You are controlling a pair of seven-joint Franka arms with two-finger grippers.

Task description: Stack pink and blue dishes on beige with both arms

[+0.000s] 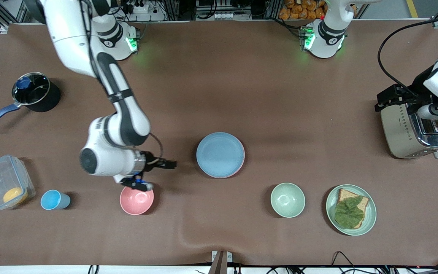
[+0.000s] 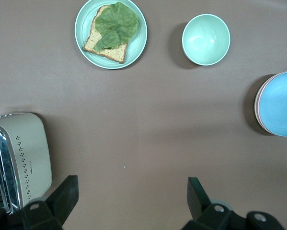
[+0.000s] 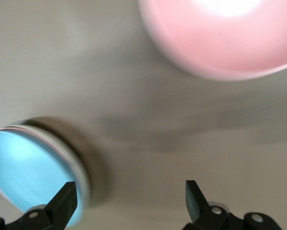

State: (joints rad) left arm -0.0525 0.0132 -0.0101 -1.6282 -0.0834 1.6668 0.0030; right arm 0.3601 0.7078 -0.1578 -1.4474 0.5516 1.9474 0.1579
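Blue plate [image 2: 280,103] tops a stack, seemingly pink beneath; the left gripper [image 2: 132,201] has its jaws apart.

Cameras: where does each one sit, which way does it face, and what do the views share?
Front view: high across the table, facing both bases; shows the right gripper over the pink bowl and the left gripper over the toaster.
Left wrist view: looks down past open fingers at the green bowl.
Right wrist view: looks down past open fingers.
All three share the blue plate topping the stack.
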